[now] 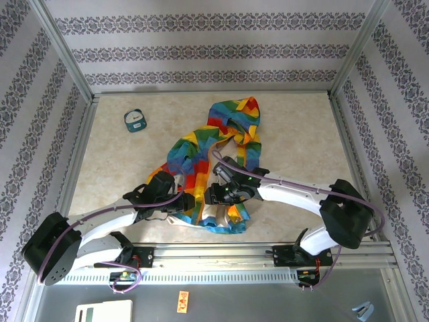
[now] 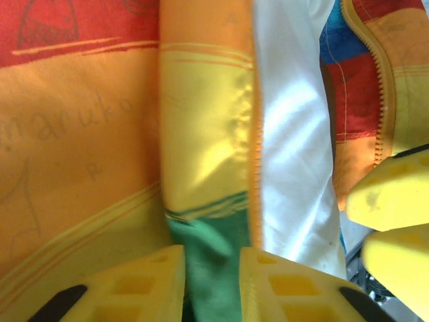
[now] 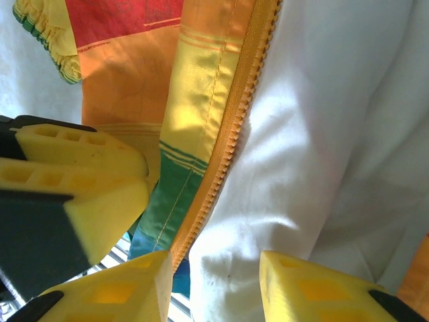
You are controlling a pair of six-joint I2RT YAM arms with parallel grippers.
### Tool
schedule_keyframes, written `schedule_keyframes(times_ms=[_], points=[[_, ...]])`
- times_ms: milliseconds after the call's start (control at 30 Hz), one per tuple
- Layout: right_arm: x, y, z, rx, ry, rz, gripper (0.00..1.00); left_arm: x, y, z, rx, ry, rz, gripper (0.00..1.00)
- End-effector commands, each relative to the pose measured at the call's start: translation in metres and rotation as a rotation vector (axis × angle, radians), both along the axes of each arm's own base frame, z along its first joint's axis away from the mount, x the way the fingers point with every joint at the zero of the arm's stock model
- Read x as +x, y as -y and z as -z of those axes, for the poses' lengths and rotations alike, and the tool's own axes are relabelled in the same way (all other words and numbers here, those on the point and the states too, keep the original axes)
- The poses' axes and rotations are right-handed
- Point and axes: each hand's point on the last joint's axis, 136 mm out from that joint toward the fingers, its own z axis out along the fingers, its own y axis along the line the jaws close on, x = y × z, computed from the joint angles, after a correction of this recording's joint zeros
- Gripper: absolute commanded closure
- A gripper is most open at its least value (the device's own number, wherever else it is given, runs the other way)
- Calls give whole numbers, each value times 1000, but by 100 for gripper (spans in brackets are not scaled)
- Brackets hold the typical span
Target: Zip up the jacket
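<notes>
Left pincer [image 2: 208, 261], right pincer [image 3: 216, 263] parted astride jacket [image 1: 221, 144] edge; zipper [image 3: 228, 134] unjoined

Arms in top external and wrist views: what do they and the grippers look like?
Matching pair. Left arm and right arm: white link shells, bulky black joint housings, a purple cable running along each. Left gripper and right gripper: black bodies, yellow fingers with moulded square pockets and black inserts near the base.
</notes>
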Motion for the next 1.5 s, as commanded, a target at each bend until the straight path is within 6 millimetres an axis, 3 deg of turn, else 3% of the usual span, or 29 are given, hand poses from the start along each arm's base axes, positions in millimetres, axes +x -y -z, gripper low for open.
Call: schedule_keyframes(times_ms=[0, 233, 500, 600, 767, 967, 1200, 1467], points=[[-1, -8, 2, 21, -11, -7, 62, 2, 2, -14, -10, 8, 18, 69], [-2, -8, 18, 4, -36, -14, 68, -8, 7, -17, -56, -23, 52, 59], [-3, -8, 32, -10, -51, -23, 74, -23, 29, 4, -106, -98, 109, 55], [-4, -4, 39, -33, -56, -20, 76, -24, 34, 12, -99, -131, 116, 65], [-7, 16, 48, -110, -55, -25, 78, -12, 40, 4, -141, -97, 81, 99], [-5, 35, 49, -131, -44, 7, 79, -6, 40, -8, -137, -59, 67, 100], [8, 40, 21, -77, 36, 53, 69, 7, 38, -28, -174, 0, 1, 100], [20, 27, -18, 51, 80, 111, 66, 23, 37, -49, -251, 64, -72, 100]])
